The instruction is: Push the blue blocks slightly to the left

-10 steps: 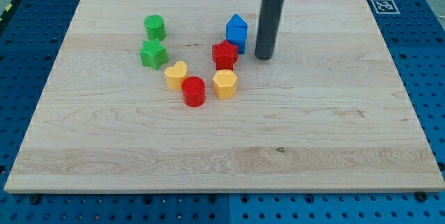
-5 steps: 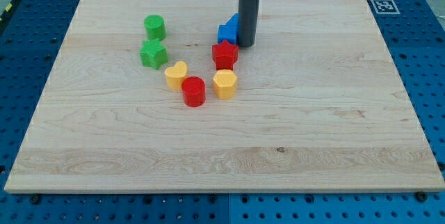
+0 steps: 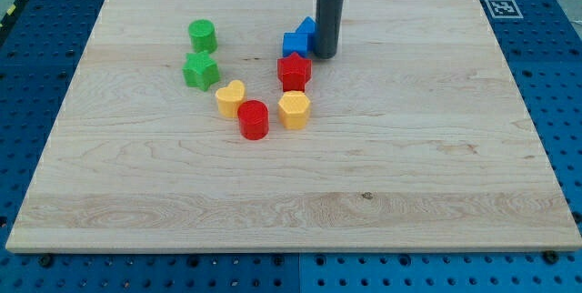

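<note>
Barely shifted since before, my tip (image 3: 326, 55) touching blue blocks (image 3: 298, 40) on their right, no readable writing

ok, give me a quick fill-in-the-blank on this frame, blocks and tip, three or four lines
My tip sits against the view's ____ side of the blue blocks.
Just below the blue blocks in the view is the red ____.
The green cylinder is above the ____ star in the view.
The yellow heart lies to the view's ____ of the red cylinder.

Missing words: right; star; green; left
</note>
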{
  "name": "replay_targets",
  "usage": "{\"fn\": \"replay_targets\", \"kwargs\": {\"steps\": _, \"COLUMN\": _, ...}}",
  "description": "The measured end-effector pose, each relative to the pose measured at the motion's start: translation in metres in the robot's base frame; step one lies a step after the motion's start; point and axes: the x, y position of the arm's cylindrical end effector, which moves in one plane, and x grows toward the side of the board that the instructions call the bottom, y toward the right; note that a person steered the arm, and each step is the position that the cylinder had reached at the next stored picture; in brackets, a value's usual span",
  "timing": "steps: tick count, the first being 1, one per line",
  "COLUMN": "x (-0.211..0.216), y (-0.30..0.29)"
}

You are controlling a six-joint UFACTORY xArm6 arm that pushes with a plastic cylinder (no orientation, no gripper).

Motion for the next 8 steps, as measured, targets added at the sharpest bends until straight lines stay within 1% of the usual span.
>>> {"fn": "replay_targets", "kwargs": {"steps": 1, "x": -0.014, "y": -0.011}}
{"fn": "replay_targets", "kwargs": {"steps": 5, "x": -0.02, "y": -0.016}}
{"fn": "replay_targets", "kwargs": {"steps": 6, "x": -0.011, "y": -0.001}}
{"fn": "replay_targets", "kwargs": {"steps": 8, "x": 0.055, "y": 0.043}}
